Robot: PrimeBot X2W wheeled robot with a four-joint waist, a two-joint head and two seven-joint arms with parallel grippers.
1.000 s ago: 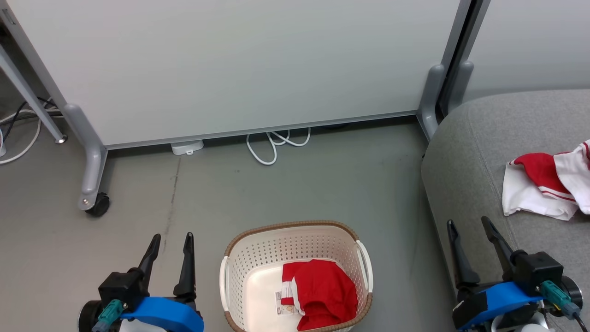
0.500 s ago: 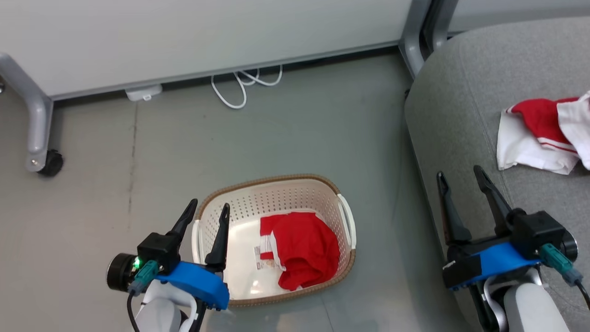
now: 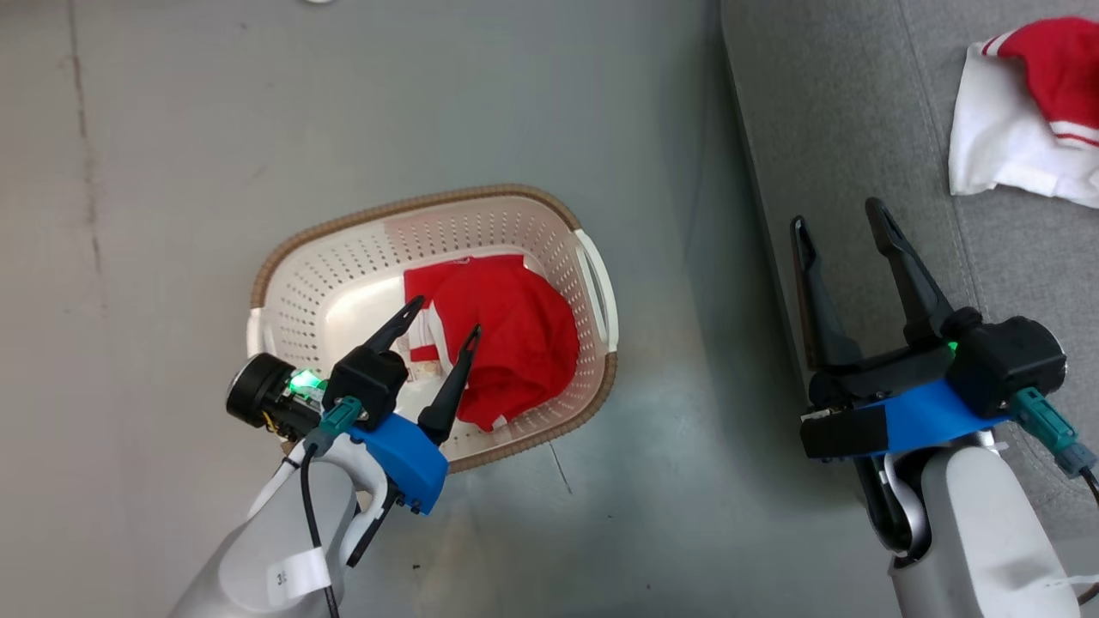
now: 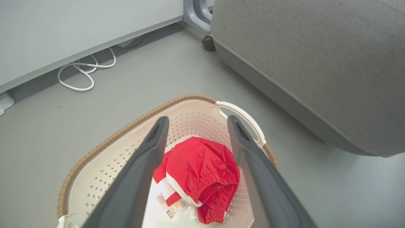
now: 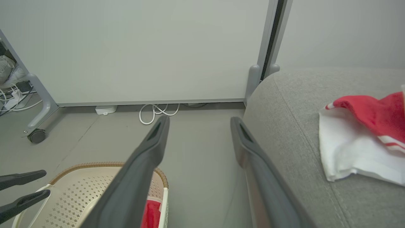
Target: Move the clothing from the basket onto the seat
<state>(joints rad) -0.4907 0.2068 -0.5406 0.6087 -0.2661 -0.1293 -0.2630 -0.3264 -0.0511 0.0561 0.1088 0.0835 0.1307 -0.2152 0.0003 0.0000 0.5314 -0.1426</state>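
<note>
- White tag [image 3: 292, 578] on the left arm [image 3: 249, 558]: a small dark mark, too small and blurred to read.
- Sticker [image 4: 163, 199] on the basket [image 4: 95, 152] floor: printed lines and marks, all too small to read.

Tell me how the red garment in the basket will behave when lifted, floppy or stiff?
Probably floppy: the red garment lies crumpled in soft folds, so it should droop from a pinch. Likely light, being thin gathered fabric. A hanging edge might drag on the basket rim as it comes out.
</note>
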